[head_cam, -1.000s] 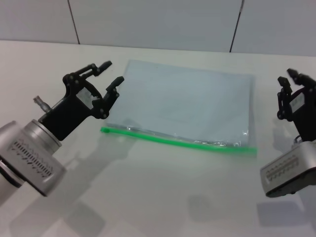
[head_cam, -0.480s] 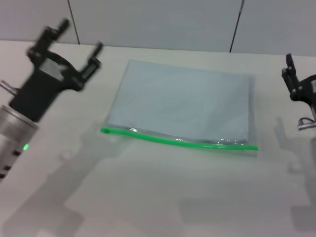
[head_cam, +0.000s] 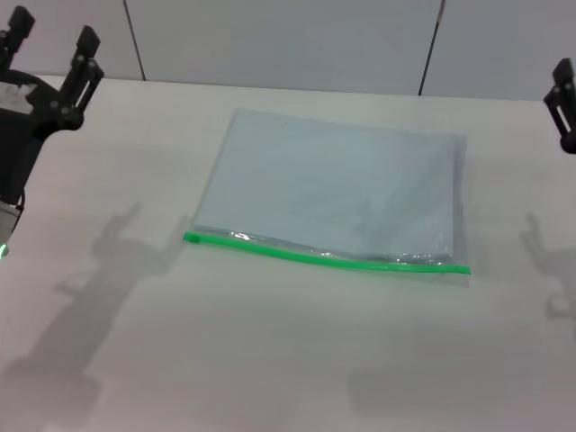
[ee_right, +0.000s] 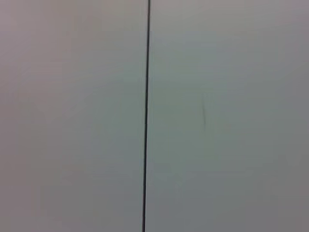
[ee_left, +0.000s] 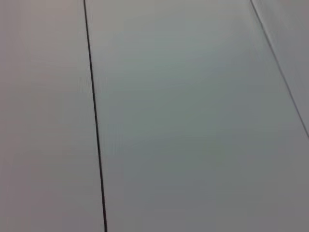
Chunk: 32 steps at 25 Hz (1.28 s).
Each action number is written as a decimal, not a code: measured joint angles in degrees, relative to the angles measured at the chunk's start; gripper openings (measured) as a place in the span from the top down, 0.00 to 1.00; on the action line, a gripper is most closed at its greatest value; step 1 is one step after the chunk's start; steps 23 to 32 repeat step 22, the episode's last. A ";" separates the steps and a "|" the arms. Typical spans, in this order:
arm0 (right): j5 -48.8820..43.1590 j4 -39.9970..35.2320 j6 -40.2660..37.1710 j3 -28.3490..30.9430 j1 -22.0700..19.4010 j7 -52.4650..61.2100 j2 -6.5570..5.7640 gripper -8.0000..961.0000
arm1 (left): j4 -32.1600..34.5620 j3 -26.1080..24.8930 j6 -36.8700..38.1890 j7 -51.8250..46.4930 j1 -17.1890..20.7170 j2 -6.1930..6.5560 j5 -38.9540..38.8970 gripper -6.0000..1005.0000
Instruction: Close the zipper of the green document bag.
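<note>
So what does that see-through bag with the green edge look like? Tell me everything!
The green document bag is a flat, rectangular pouch of cloudy, pale grey-blue plastic that looks thin and soft. It lies flat on the white table, turned slightly askew. Along its long edge nearest the robot runs the zipper, a thin bright green strip, with some shiny wrinkles just behind it. A slider tab is too small to make out. Nothing touches the bag except the table; the left tool and right tool are up and away at the sides.

I see a plain white worktop (head_cam: 297, 360) with the green document bag (head_cam: 333, 193) lying flat at its centre. The zipper (head_cam: 324, 256) runs along the bag's 6 o'clock edge, from about 8 o'clock to 4 o'clock. Arm shadows fall on the worktop at 9 and 3 o'clock.
</note>
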 joint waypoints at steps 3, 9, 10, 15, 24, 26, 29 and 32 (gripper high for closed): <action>-0.15 0.26 -0.31 -0.16 -0.03 0.02 0.00 0.11 | 0.07 -0.04 0.02 -0.27 0.08 0.00 -0.04 0.27; -0.64 0.30 -0.17 -0.18 0.07 -0.03 0.09 0.11 | 0.02 0.10 0.04 -0.37 0.06 0.00 0.08 0.27; -0.78 0.26 -0.11 -0.18 0.08 -0.04 0.09 0.11 | -0.02 0.15 0.04 -0.38 0.04 0.00 0.10 0.27; -0.95 0.36 0.14 -0.18 0.36 -0.03 0.10 0.11 | -0.18 0.27 0.04 -0.40 -0.05 0.00 0.21 0.27; -0.99 0.16 0.16 -0.18 0.35 -0.03 0.10 0.11 | -0.29 0.42 -0.09 -0.43 -0.18 0.00 0.27 0.27; -0.99 0.16 0.16 -0.18 0.35 -0.03 0.10 0.11 | -0.29 0.42 -0.09 -0.43 -0.18 0.00 0.27 0.27; -0.99 0.16 0.16 -0.18 0.35 -0.03 0.10 0.11 | -0.29 0.42 -0.09 -0.43 -0.18 0.00 0.27 0.27; -0.99 0.16 0.16 -0.18 0.35 -0.03 0.10 0.11 | -0.29 0.42 -0.09 -0.43 -0.18 0.00 0.27 0.27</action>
